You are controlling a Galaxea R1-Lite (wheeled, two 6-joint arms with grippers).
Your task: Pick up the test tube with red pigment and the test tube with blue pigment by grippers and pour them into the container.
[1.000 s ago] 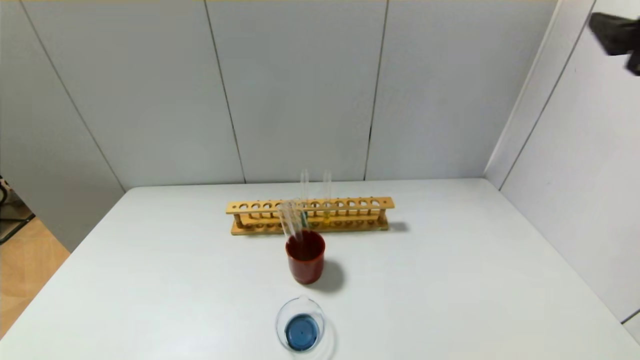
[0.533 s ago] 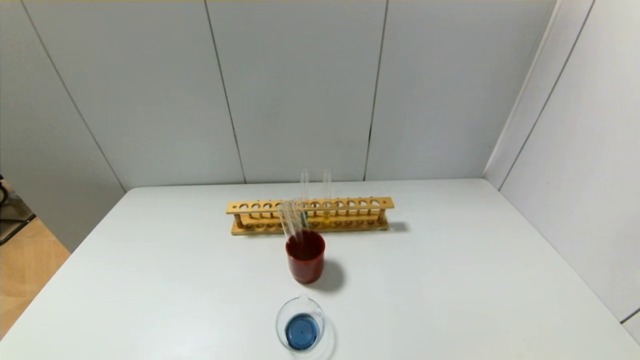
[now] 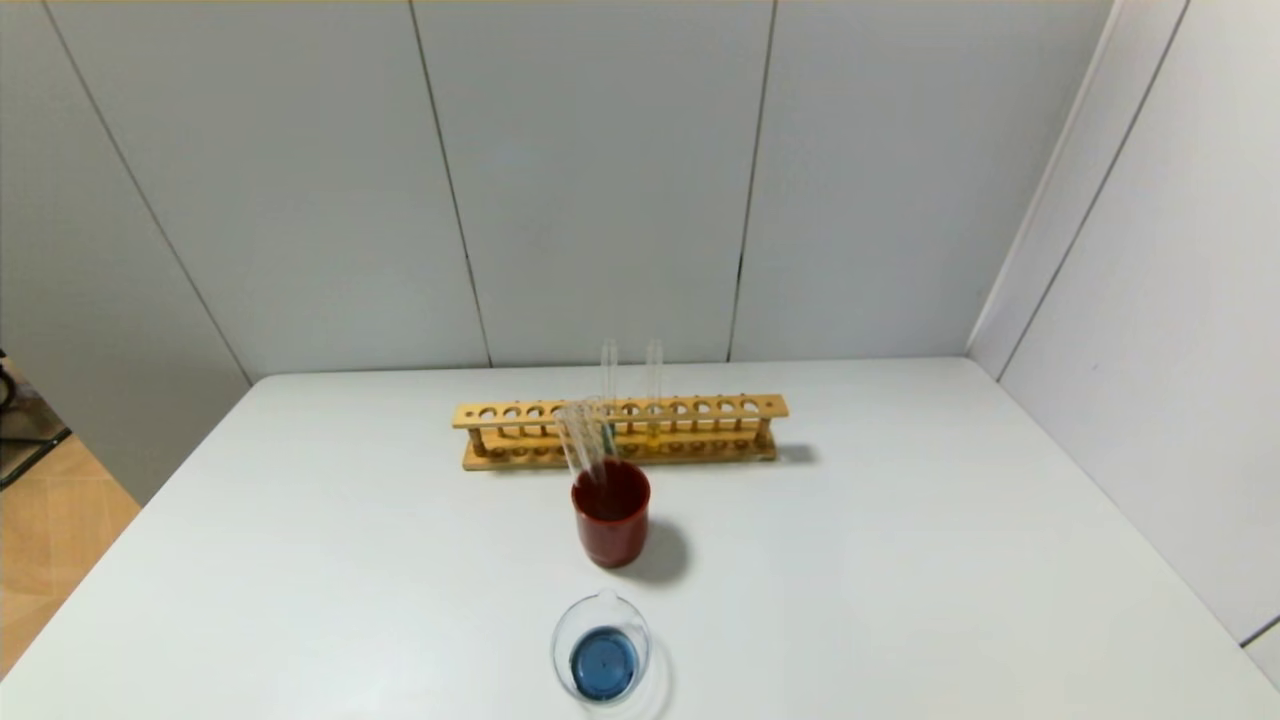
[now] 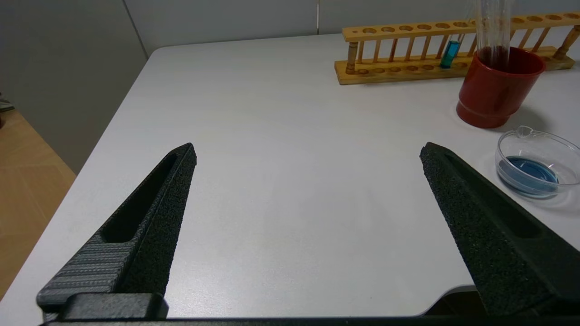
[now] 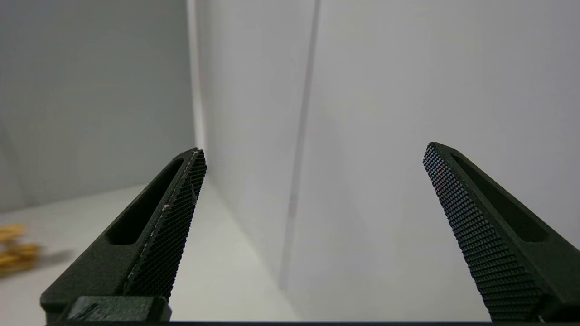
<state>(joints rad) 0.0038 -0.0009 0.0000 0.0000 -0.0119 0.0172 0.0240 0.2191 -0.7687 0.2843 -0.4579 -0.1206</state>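
A white table (image 3: 900, 560) with rounded far corners fills the lower half of the head view, lit evenly and softly. Behind it, from 10 to 1 o'clock, stands a back wall (image 3: 600, 180) of pale grey panels split by thin dark seams, and a lighter side wall (image 3: 1160, 330) closes the room at 3 o'clock. At 8 o'clock, past the table's edge, a strip of light wooden floor (image 3: 50, 540) shows beneath a grey panel.

Low clear container (image 3: 601, 651) holds blue liquid near the table's front edge
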